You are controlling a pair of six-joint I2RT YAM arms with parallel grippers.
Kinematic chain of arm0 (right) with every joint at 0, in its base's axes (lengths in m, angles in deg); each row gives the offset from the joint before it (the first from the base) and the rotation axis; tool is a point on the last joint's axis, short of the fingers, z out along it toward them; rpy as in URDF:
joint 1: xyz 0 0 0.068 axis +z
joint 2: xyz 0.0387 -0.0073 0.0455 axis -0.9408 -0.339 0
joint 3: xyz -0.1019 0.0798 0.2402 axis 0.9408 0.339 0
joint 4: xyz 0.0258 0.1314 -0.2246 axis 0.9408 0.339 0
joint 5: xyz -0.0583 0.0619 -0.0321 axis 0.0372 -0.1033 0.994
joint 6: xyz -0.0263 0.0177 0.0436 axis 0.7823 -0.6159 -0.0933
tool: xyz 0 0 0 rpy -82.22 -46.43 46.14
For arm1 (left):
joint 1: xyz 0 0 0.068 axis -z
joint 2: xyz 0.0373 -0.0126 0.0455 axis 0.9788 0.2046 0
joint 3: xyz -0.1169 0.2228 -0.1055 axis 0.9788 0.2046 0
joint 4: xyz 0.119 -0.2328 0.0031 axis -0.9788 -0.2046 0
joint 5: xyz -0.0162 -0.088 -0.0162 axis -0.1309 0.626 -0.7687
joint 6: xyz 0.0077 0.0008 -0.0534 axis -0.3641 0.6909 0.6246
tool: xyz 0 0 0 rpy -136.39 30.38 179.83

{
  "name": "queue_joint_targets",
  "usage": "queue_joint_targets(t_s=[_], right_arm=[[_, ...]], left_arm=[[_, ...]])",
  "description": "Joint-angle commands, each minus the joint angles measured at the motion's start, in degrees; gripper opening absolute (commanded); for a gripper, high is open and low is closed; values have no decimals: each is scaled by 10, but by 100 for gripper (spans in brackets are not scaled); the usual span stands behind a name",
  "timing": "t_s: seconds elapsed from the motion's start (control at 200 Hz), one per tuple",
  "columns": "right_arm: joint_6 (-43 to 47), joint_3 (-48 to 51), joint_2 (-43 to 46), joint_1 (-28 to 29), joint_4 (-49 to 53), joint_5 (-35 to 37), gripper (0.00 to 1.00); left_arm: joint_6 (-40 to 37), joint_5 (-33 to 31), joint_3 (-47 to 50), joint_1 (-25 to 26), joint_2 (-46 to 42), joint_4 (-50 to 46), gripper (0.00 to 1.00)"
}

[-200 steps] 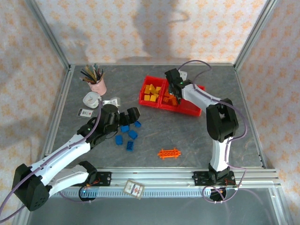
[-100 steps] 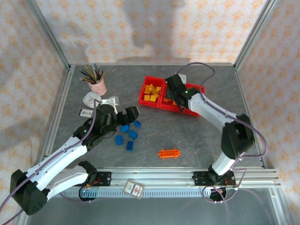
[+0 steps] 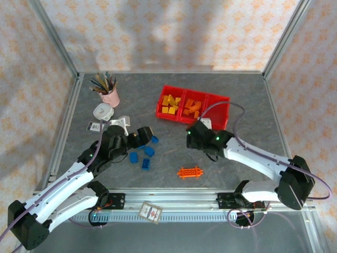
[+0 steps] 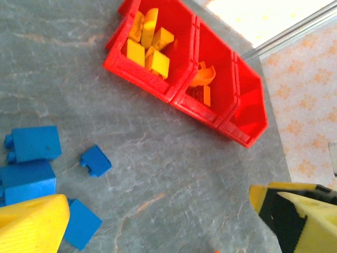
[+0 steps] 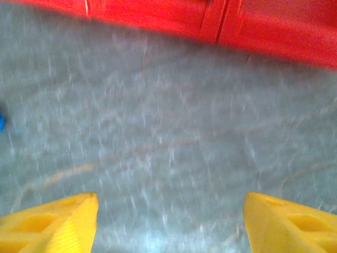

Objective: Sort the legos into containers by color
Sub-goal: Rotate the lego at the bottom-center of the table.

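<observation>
Log entry. You are working around the red translucent plastic tray with three compartments (image 3: 217, 124), which is sitting toward the far side of the grey stone-patterned tabletop (image 3: 168, 153).

Small yellow plastic bricks (image 3: 169, 104) are lying in the tray's left compartment. Orange bricks and arch pieces (image 3: 192, 107) are lying in its middle compartment.

Your left gripper (image 3: 143, 135) is hovering to the near left of the tray. Its fingers are spread wide with nothing between them. A loose cluster of small blue plastic bricks (image 3: 149, 151) is lying on the tabletop just beside it.

Your right gripper (image 3: 192, 138) is hanging just in front of the tray's middle compartment. Its jaws are standing wide apart over bare tabletop, holding nothing.

The long studded orange piece (image 3: 190, 172) is lying flat on the tabletop, well to the near side of the tray and apart from both grippers.
</observation>
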Motion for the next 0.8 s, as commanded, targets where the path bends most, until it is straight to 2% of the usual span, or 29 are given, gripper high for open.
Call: queue_joint_targets(t_s=[0.0, 0.16, 0.425, 0.636, 0.796], right_arm=[[-76, 36, 30, 44, 39, -10, 75], [-157, 57, 60, 132, 68, -1, 80], [-272, 87, 53, 233, 107, 6, 87], [-296, 128, 35, 258, 64, -24, 91], [-298, 143, 1, 258, 52, -15, 95]], left_arm=[[24, -14, 9, 32, -11, -15, 99], [62, -51, 13, 79, -15, -11, 99], [110, -84, 37, 135, -7, 18, 99], [108, -87, 38, 144, 5, 20, 99], [109, -93, 41, 144, 2, 14, 99]])
